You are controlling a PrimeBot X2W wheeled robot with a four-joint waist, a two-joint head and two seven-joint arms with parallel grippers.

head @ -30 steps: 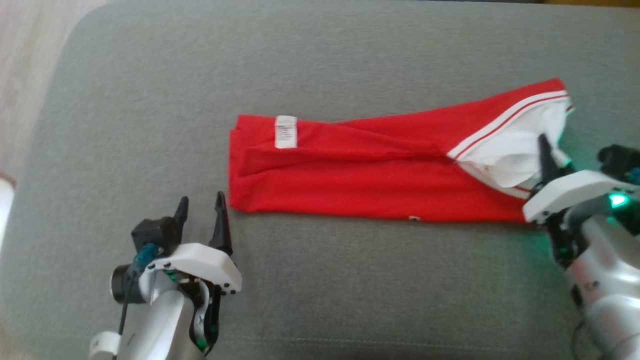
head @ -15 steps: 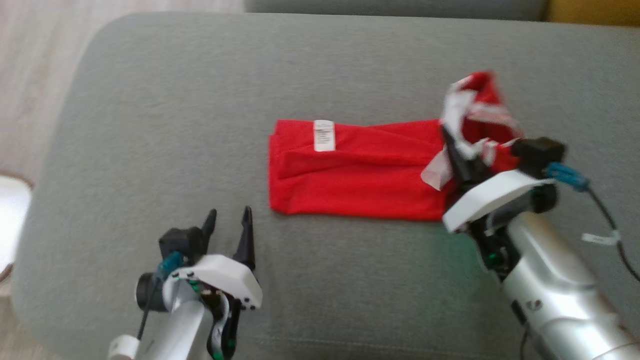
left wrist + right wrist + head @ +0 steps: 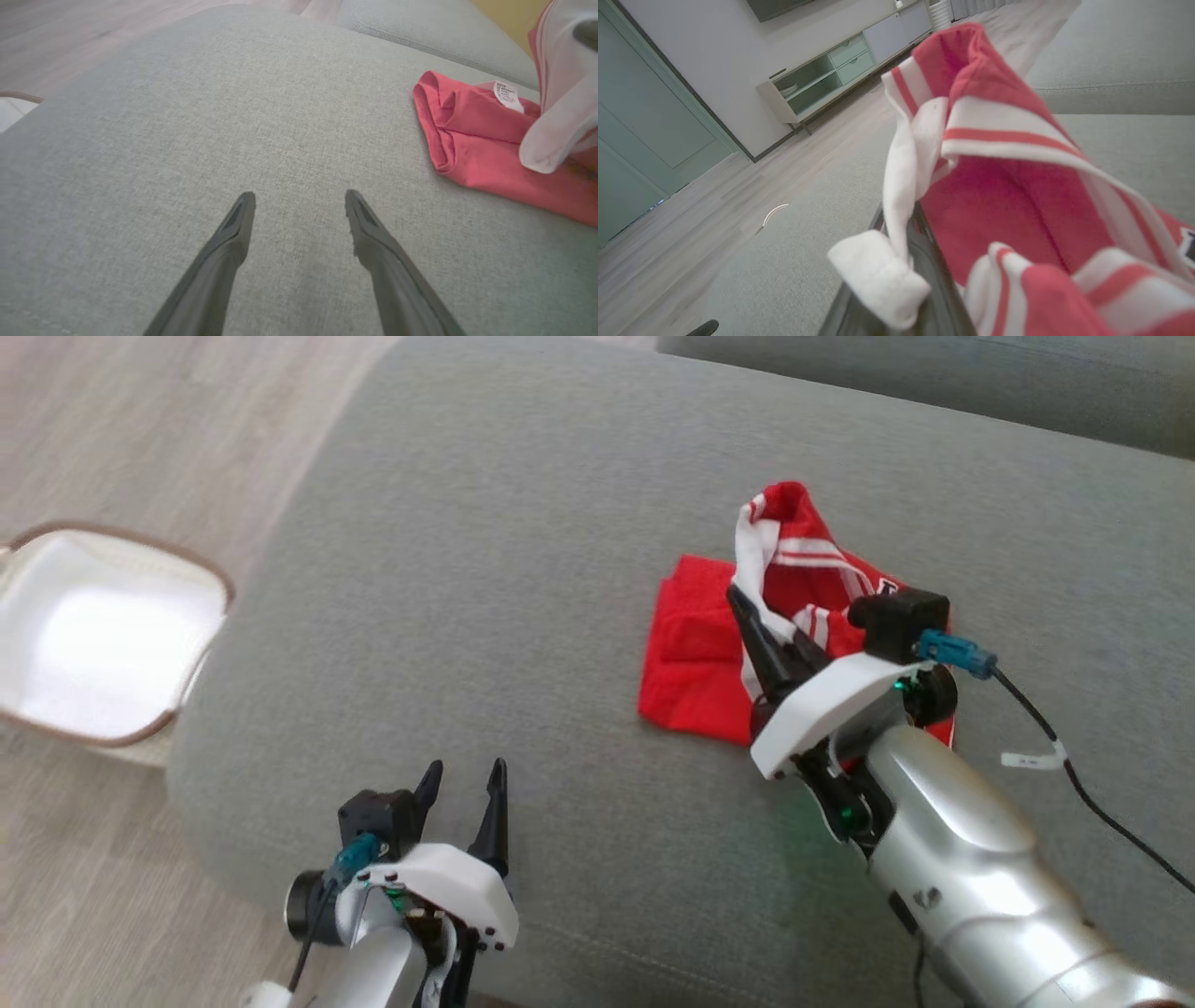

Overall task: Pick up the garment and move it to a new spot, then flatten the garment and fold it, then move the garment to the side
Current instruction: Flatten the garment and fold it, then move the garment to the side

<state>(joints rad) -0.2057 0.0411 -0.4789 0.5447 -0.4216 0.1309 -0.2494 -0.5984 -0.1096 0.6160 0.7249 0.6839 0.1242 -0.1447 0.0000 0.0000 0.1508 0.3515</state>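
The red garment (image 3: 686, 653) lies on the grey sofa cushion (image 3: 523, 523), its label end flat and pointing left. Its white-striped end (image 3: 794, 537) is raised and doubled back over the flat part. My right gripper (image 3: 744, 609) is shut on that striped end, white cloth bunched around its fingers (image 3: 924, 261). The left gripper (image 3: 464, 775) stands open over bare cushion near the front edge, well left of the garment (image 3: 472, 140), with nothing between its fingers (image 3: 233, 233).
A white basket with a brown rim (image 3: 210, 581) sits on the wooden floor left of the sofa. A second grey cushion (image 3: 934, 373) runs along the back. A black cable (image 3: 1074, 775) trails from my right wrist. A sideboard (image 3: 840, 74) stands across the room.
My right gripper has lifted the striped end and carried it left over the red body, so the garment's footprint is shorter. The head camera has swung, bringing the basket into view. The left gripper stays open.
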